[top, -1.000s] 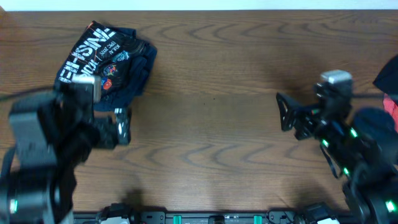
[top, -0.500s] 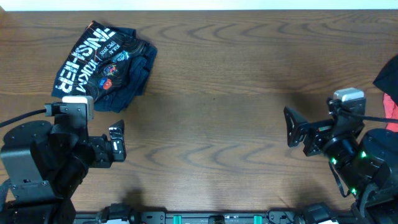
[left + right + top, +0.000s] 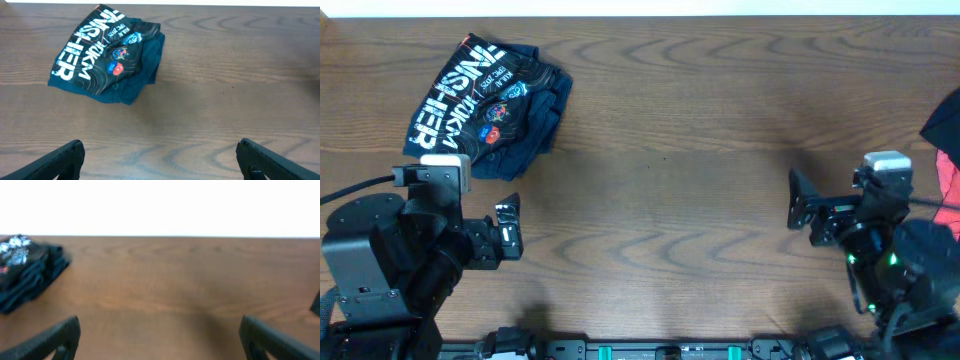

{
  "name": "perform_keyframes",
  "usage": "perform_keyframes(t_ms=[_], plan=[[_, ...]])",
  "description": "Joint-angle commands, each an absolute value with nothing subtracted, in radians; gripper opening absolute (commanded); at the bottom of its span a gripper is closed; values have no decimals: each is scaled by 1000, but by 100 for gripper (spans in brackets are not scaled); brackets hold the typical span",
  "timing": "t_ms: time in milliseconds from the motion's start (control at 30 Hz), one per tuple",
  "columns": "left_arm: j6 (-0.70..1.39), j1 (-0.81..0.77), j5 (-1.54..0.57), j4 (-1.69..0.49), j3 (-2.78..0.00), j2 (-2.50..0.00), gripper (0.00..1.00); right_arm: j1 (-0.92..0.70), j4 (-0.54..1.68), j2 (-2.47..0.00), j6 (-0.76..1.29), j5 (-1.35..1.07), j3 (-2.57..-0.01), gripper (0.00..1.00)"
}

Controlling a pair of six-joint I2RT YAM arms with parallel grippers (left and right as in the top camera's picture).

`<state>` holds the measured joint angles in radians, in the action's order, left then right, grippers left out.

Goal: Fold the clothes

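Hovering empty, jaws wide, left gripper (image 3: 510, 228) had the bundled jersey (image 3: 490, 105) ahead-left; right gripper (image 3: 798, 200), equally wide, sat well apart. Risk: a one-layer pinch would've unravelled the fold.

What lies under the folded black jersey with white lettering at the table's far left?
The black jersey with white lettering rests on the brown wooden table, with wood showing around its edges. Its own folded layers cover anything beneath or inside.
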<state>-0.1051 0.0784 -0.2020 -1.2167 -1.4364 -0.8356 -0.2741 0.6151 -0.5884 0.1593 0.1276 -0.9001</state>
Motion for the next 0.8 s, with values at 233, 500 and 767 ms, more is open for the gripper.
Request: perform_keyframes(t_ms=[233,500,767], plan=[[-104,74,-197,-1219,-1429,-835,98,-243,128,-236,141,123,-298,99],[-104,74,-197,-1219,-1429,-835,98,-216,136,-12,139,126,-160,99],[-104,74,-197,-1219,-1429,-835,98,-190,110,-5,181,115,-47,99]])
